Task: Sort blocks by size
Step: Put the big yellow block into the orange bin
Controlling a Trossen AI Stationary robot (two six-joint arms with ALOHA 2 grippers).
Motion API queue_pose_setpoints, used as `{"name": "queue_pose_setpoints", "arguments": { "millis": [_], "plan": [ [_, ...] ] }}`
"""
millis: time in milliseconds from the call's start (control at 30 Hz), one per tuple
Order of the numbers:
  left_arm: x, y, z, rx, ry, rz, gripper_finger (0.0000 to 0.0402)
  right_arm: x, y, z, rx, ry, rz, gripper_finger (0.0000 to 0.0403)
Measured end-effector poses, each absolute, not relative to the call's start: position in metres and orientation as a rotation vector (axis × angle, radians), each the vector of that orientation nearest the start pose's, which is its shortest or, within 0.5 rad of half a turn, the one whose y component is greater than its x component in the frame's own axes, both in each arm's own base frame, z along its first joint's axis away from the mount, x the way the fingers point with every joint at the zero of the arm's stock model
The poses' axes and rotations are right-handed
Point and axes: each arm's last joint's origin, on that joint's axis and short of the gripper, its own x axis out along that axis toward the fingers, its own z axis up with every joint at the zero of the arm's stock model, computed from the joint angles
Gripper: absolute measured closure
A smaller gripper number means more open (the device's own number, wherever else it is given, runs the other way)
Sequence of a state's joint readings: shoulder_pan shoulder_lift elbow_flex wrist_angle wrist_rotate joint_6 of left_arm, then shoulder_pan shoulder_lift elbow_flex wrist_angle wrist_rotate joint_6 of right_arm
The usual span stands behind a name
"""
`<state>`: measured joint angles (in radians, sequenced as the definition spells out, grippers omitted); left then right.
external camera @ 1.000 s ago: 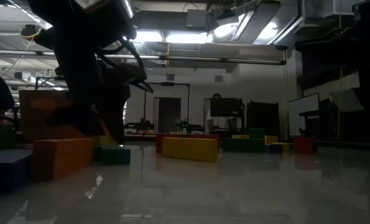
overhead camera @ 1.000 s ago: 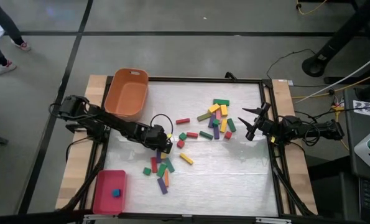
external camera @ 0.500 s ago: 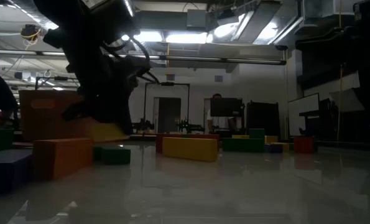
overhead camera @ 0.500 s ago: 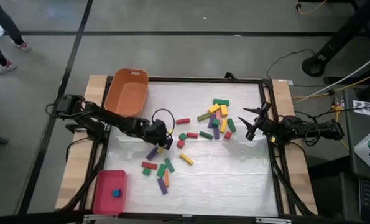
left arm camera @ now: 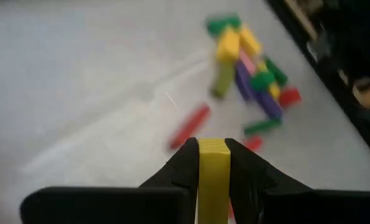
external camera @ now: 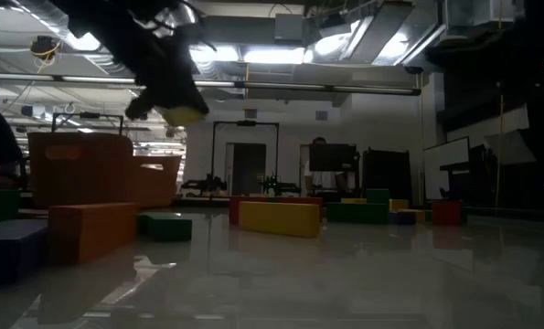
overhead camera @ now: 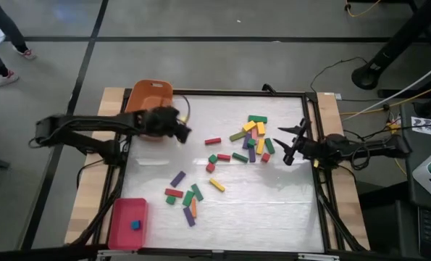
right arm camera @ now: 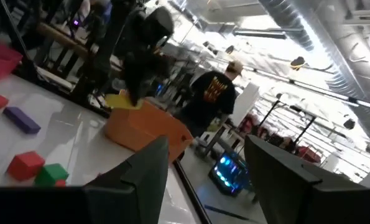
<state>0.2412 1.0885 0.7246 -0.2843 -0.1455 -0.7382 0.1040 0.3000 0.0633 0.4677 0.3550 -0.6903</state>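
High view shows a white table [overhead camera: 273, 217] with a dark frame, seen from straight above, with one dark arm reaching in from each side. An orange tub [overhead camera: 144, 98] sits at the table's far left corner, and a flat red tray [overhead camera: 122, 226] lies at the near left corner with one small blue block [overhead camera: 135, 225] inside it.

The left gripper [overhead camera: 179, 132] hangs above the table just beside the tub's right edge. In the left wrist view its two dark fingers [left arm camera: 186, 165] are clenched on a yellow block [left arm camera: 214, 171], which stands upright between them. The low view shows the same block [external camera: 184, 114] lifted well above the table surface.

The right gripper [overhead camera: 286, 142] waits near the right edge of the table, its fingers spread apart and grasping nothing.

The other blocks lie in two loose groups. A larger cluster [overhead camera: 253, 138] of green, yellow, purple, red and olive pieces lies right of centre, just beside the right gripper. A smaller scatter [overhead camera: 186, 197] of purple, red, green and orange pieces lies toward the near left, with a yellow bar [overhead camera: 216, 185] close by. A single red bar [overhead camera: 212, 141] lies apart between the tub and the larger cluster.

A person [right arm camera: 217, 93] in a dark shirt stands in the room beyond the table.
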Motion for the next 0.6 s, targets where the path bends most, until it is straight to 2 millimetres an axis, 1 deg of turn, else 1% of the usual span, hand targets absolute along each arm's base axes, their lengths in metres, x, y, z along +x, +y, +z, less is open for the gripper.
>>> {"name": "queue_pose_setpoints", "arguments": {
  "millis": [133,300,433,533,600],
  "plan": [
    [0.188,0.073,0.262,-0.616,0.435,0.771,0.0357,0.132,0.004,0.219,-0.696,-0.063,-0.297,0.0194],
    [0.160,0.086,0.269,-0.493,0.431,1.014,0.0356,0.173,0.008,0.240,-0.798,0.039,-0.254,0.0194],
    [0.149,0.094,0.267,-0.399,0.486,1.143,0.0335,0.214,0.013,0.248,-0.859,0.146,-0.204,0.0194],
    [0.145,0.100,0.266,-0.349,0.528,1.180,0.0322,0.245,0.013,0.248,-0.893,0.247,-0.129,0.0194],
    [0.143,0.103,0.265,-0.334,0.549,1.190,0.0315,0.266,0.012,0.245,-0.890,0.307,-0.052,0.0194]
  ]
}}
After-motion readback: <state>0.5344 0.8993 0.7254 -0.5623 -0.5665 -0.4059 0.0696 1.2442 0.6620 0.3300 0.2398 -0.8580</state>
